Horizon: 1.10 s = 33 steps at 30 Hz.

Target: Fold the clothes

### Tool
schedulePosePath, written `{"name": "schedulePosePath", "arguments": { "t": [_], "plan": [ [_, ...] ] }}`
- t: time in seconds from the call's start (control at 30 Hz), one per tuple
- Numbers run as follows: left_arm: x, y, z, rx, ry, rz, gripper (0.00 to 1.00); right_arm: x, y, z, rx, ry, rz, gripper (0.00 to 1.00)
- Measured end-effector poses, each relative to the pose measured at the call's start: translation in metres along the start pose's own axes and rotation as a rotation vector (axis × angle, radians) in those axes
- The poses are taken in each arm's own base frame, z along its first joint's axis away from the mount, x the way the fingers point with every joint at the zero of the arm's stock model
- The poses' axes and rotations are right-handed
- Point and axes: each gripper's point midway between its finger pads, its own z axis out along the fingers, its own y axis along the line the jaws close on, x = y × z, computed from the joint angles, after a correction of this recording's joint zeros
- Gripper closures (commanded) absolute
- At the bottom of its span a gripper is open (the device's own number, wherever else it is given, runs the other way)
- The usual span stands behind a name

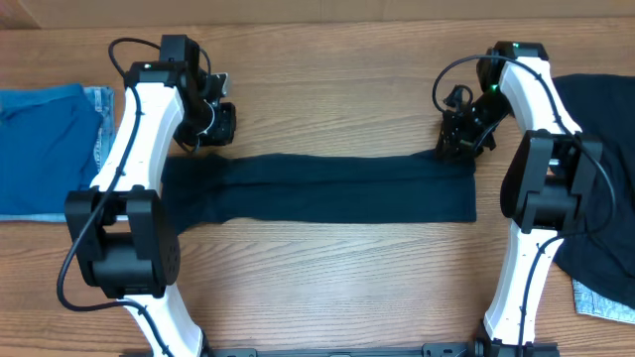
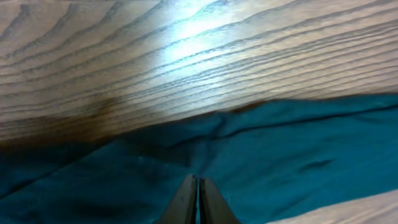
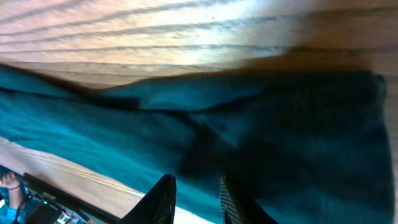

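A long dark navy garment (image 1: 327, 188) lies stretched flat across the middle of the wooden table (image 1: 327, 288). My left gripper (image 1: 203, 144) is at its far left corner. In the left wrist view the fingers (image 2: 197, 183) are pressed together above the cloth (image 2: 280, 149), and creases run toward their tips. My right gripper (image 1: 456, 147) is at the far right corner. In the right wrist view its jaws (image 3: 194, 180) stand apart over the fabric (image 3: 261, 124), which lies under them. The ribbed pad (image 3: 224, 199) is bare.
A brighter blue garment (image 1: 40, 149) with a denim piece (image 1: 97, 124) beside it lies at the left edge. Another dark garment (image 1: 600, 139) is heaped at the right, with light denim (image 1: 605, 297) below it. Both arm bases stand near the front edge.
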Motion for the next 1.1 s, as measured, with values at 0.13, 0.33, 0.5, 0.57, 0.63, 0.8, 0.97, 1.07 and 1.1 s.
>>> {"name": "schedulePosePath", "arguments": {
  "t": [0.13, 0.33, 0.5, 0.57, 0.63, 0.8, 0.97, 1.07, 1.1],
  "plan": [
    [0.021, 0.009, 0.029, -0.012, 0.083, -0.02, 0.91, 0.004, -0.007, 0.017, 0.0, 0.025, 0.01, 0.71],
    [0.053, 0.03, 0.071, -0.074, 0.219, -0.044, 0.91, 0.007, -0.011, 0.026, 0.003, 0.04, 0.016, 0.71],
    [0.057, 0.037, 0.078, -0.096, 0.239, -0.05, 0.95, 0.007, -0.012, 0.026, 0.009, 0.041, 0.017, 0.71],
    [0.057, 0.041, 0.077, -0.1, 0.237, -0.06, 0.95, 0.008, -0.014, 0.026, 0.023, 0.043, 0.016, 0.71],
    [0.057, 0.049, 0.075, -0.105, 0.234, -0.082, 0.96, 0.008, -0.015, 0.026, 0.028, 0.044, 0.017, 0.71],
    [0.057, 0.065, 0.071, -0.102, 0.225, -0.14, 0.96, 0.008, -0.016, 0.026, 0.029, 0.043, 0.017, 0.69],
    [0.057, 0.067, 0.07, -0.1, 0.223, -0.155, 0.95, 0.008, -0.02, 0.023, 0.022, 0.037, 0.031, 0.68],
    [0.057, 0.067, 0.07, -0.101, 0.222, -0.155, 0.94, 0.007, -0.026, 0.021, 0.013, 0.029, 0.054, 0.68],
    [0.057, 0.067, 0.07, -0.101, 0.222, -0.156, 0.94, 0.007, -0.028, 0.02, 0.01, 0.026, 0.062, 0.68]
  ]
}}
